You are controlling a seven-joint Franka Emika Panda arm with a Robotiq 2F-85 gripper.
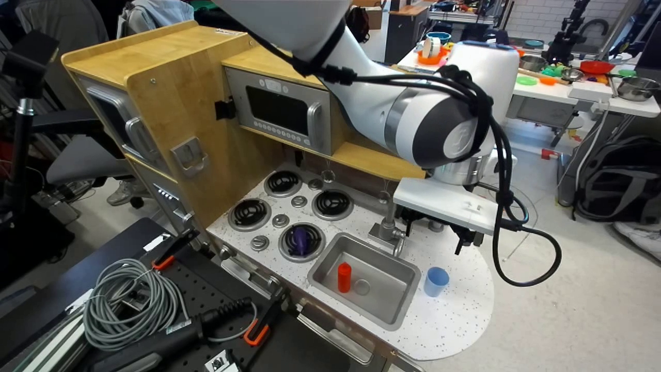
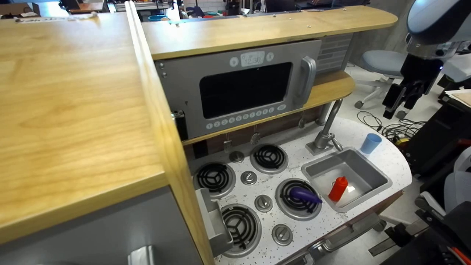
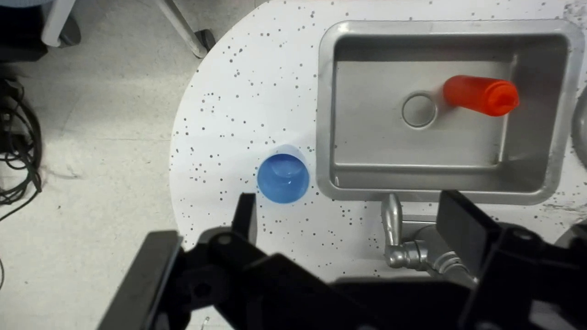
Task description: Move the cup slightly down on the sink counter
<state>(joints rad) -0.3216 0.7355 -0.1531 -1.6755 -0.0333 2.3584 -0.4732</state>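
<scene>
The light-blue cup [image 1: 436,282] stands upright on the white speckled sink counter [image 1: 467,323], beside the short end of the grey sink basin. The cup also shows in an exterior view [image 2: 371,143] and in the wrist view [image 3: 283,179], where its open mouth faces up and it looks empty. My gripper [image 1: 434,238] is open and empty, high above the counter. In the wrist view the jaws [image 3: 351,213] are wide apart. The cup lies ahead of the left finger, apart from it. The gripper also shows in an exterior view [image 2: 396,108].
The sink basin [image 3: 458,197] holds a red bottle [image 3: 479,95]. A metal faucet [image 3: 415,252] rises behind the basin, below the right finger in the wrist view. A purple object [image 2: 304,194] lies on a burner. A wooden shelf [image 1: 379,161] overhangs the counter's back.
</scene>
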